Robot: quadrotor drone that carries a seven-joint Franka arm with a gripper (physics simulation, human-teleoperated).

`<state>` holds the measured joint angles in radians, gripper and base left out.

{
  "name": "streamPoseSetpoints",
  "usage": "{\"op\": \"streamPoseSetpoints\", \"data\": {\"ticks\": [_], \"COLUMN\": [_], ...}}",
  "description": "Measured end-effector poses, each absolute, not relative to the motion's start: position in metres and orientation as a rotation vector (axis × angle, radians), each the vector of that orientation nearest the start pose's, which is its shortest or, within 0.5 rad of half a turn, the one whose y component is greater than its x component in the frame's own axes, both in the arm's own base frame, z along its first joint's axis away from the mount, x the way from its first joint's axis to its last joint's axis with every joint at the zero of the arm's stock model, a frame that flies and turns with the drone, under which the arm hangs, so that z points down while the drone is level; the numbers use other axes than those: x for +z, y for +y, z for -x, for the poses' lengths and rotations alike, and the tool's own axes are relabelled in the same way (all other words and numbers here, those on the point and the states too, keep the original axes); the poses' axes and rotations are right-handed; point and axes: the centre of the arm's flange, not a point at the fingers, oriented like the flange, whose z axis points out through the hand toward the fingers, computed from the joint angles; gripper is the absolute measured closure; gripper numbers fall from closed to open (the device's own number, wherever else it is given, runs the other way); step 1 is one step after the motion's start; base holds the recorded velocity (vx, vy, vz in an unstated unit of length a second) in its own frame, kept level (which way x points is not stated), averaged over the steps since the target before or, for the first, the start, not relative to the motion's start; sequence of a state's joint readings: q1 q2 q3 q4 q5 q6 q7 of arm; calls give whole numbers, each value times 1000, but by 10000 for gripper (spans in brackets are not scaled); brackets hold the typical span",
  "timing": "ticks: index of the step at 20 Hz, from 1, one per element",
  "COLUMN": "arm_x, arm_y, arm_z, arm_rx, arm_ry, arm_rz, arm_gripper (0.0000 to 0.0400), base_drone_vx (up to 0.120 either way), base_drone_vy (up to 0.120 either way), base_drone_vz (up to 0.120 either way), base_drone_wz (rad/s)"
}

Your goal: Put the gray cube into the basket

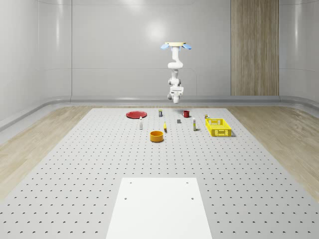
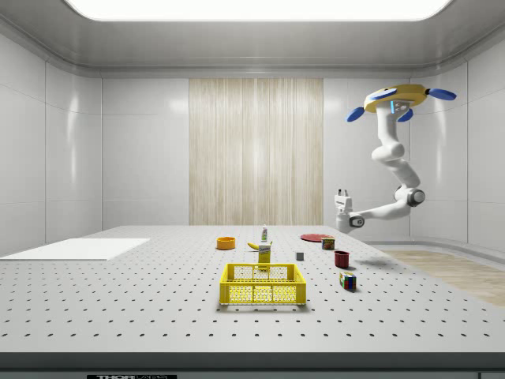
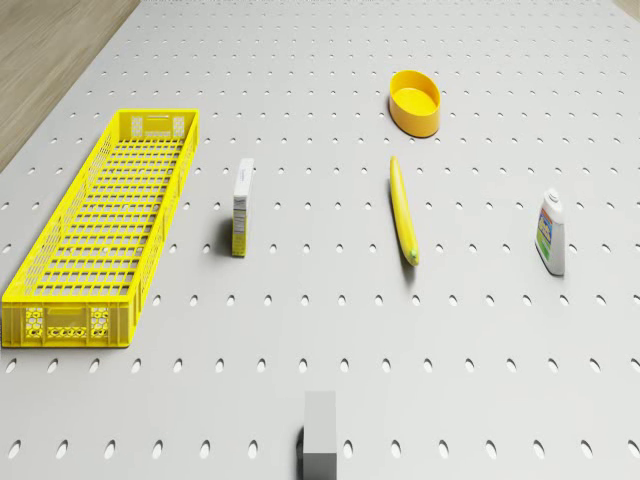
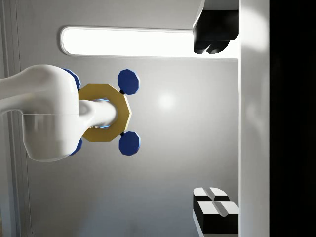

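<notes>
Two fingers (image 4: pixel 212 39) stand wide apart, holding nothing; the gripper (image 2: pixel 342 193) points upward while the drone (image 2: pixel 398 101) hovers high beyond the table's far end. The cube (image 3: pixel 320 435) sits on the table, well apart from the basket (image 3: pixel 100 235). Descending, the arm may clip the mug (image 2: pixel 342 258) nearby.

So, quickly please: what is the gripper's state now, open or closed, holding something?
Gripper: open, holding nothing, pointing upward in the air; gray cube lies on the table.

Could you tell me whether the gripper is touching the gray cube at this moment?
Apart. The side view shows the gripper pointing upward, high in the air below the hovering drone, while the gray cube sits on the table well below.
</notes>
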<state>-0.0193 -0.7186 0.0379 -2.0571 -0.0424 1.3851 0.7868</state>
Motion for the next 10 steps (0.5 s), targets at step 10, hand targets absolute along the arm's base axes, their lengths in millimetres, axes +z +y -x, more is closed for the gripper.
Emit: {"op": "streamPoseSetpoints", "data": {"ticks": [10], "arm_x": [685], "arm_y": [35], "arm_z": [-301], "arm_rx": [-322], "arm_ry": [1317], "arm_rz": [3172], "arm_gripper": [0], "base_drone_vx": [120], "base_drone_vy": [0], "base_drone_vz": [0], "base_drone_wz": [0]}}
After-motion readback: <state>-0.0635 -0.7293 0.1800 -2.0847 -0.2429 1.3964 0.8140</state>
